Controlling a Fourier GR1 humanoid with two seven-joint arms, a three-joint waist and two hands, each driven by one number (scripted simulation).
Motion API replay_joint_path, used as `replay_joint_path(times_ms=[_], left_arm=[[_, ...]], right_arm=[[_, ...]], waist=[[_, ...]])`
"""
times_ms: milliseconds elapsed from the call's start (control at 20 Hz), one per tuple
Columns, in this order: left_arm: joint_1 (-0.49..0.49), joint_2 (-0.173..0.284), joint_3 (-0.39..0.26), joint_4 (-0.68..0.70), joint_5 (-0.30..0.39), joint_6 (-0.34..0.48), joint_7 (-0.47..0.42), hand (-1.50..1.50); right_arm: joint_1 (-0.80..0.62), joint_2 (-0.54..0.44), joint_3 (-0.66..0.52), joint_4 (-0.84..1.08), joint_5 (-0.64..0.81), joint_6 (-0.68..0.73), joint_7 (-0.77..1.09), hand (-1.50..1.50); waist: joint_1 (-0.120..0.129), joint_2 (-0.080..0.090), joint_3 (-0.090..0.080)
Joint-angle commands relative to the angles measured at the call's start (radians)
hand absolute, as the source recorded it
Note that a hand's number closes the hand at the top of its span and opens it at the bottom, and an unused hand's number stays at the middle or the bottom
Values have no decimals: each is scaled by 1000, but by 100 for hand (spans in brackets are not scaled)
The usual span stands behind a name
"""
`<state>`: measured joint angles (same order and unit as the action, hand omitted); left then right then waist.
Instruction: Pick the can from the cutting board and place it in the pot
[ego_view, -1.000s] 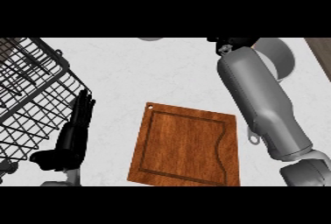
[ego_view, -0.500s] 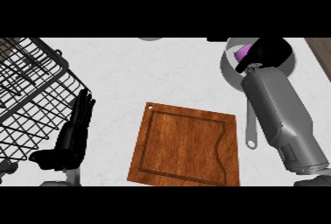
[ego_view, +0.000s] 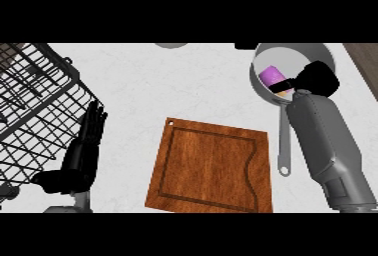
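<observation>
The counter (ego_view: 184, 85) was pale speckled stone, with a black wire rack (ego_view: 37, 105) at my left. My right hand (ego_view: 316, 80) curled round the purple can (ego_view: 271, 76) inside the grey pot (ego_view: 295, 52). The wooden board (ego_view: 210, 167) lay bare. My left hand (ego_view: 83, 150) rested, fingers straight.

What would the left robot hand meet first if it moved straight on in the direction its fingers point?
The left robot hand, open beside the black wire dish rack, points up the view over the white counter. Its fingertips look very near the rack's edge, so it may graze that first; otherwise only counter lies ahead. Depth is unclear.
</observation>
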<state>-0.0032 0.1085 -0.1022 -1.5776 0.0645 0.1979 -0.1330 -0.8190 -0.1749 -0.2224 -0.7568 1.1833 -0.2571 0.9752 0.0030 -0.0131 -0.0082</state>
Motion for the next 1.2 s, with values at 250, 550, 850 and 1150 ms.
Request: replay_joint_path(times_ms=[250, 550, 850, 1150], left_arm=[[-9, -8, 8, 3, -5, 11, 15, 0], [46, 6, 13, 18, 8, -33, -58, 0], [3, -25, 12, -5, -18, 13, 12, 0], [-60, 9, 63, -10, 4, -13, 77, 0]], right_arm=[[96, 45, -61, -252, -117, -417, -234, -150], [161, 68, -143, -347, -260, -592, -331, -150], [377, 87, -123, -541, -382, -599, -426, -150], [535, 6, -133, -711, -538, -548, -551, -150]], waist=[[-18, 9, 10], [-4, 13, 9], [-8, 12, 8], [-8, 12, 8]])
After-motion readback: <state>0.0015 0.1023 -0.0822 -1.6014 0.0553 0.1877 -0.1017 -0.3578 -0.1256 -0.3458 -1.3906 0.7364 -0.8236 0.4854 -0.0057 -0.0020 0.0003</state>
